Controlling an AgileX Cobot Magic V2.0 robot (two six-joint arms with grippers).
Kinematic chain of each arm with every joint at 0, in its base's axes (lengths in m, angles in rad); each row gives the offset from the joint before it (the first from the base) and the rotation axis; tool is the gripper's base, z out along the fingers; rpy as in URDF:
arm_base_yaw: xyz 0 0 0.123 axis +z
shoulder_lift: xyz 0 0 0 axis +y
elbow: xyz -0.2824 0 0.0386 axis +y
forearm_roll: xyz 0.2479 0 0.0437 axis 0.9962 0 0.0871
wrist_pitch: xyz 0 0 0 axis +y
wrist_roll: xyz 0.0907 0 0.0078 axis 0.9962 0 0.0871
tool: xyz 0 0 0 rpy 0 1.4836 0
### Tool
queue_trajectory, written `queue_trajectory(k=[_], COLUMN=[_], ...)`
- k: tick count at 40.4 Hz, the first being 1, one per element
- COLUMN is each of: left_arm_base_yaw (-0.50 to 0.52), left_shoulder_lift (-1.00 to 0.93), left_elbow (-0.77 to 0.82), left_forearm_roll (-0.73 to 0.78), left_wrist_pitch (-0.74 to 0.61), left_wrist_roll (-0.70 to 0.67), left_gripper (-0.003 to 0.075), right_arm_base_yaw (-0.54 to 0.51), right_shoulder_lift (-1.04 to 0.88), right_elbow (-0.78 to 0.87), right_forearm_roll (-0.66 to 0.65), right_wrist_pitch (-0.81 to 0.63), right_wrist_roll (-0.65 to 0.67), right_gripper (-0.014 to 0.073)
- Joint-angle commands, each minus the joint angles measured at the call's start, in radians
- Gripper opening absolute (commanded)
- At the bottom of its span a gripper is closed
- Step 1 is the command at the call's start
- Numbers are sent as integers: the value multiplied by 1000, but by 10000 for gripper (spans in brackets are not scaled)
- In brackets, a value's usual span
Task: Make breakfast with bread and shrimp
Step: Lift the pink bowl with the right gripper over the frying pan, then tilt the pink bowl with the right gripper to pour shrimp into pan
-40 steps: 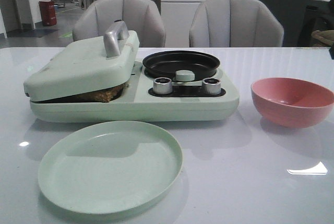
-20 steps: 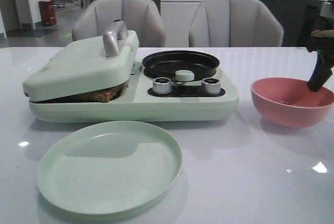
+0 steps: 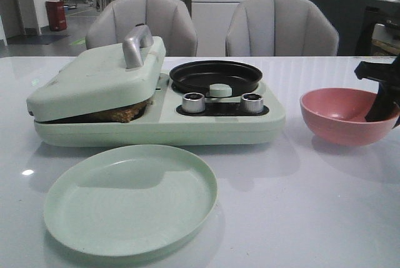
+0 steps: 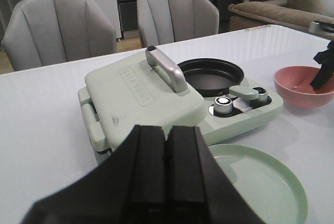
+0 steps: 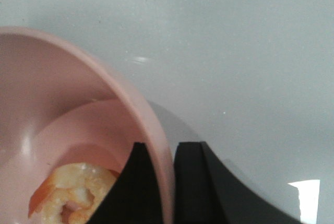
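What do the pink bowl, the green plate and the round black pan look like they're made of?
Pink bowl: likely matte plastic or melamine; opaque, with soft highlights on its thick rim, which the right gripper straddles.
Green plate: probably similar matte plastic; even pale colour with a dull sheen.
Black pan: seems to be nonstick-coated metal; dark, smooth, faintly glossy at the rim.

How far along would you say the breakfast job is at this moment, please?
Done: bread sits under the closed press lid. In hand: the right gripper straddles the pink bowl's rim, one finger inside next to the shrimp, not gripping the shrimp. Left: shrimp must leave the bowl; the black pan and green plate hold nothing. The left gripper is shut and idle.
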Motion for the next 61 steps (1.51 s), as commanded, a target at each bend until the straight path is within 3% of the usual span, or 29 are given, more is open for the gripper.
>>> queue_trajectory(k=[1,9,19,30,40,47,61], left_arm_base_yaw=[-7,-7,-7,-7,-7,-7,-7], left_shoulder_lift=[9,9,9,9,9,9,9], left_elbow=[-28,-28,-28,-28,-28,-28,-28], left_forearm_roll=[-19,-19,-19,-19,-19,-19,-19], left_wrist_pitch=[-82,-82,-82,-82,-82,-82,-82], left_wrist_roll=[-9,-9,-9,-9,-9,-9,-9], left_gripper=[32,32,32,32,32,32,32], right_arm_base_yaw=[-4,35,179,310,405,461,489], right_shoulder_lift=[-75,-122,-140,-136,-127,-80,16], right_elbow=[-57,-144,-277,-277,-174,-117,-79], right_forearm_roll=[46,58,65,102,79,-57,-514], right_wrist_pitch=[-17,5,-71,-442,-901,-1157,-1444], right_wrist_roll=[-15,-58,-63,-63,-63,-63,-94], right_gripper=[-17,-25,-25,-25,-25,-25,-25])
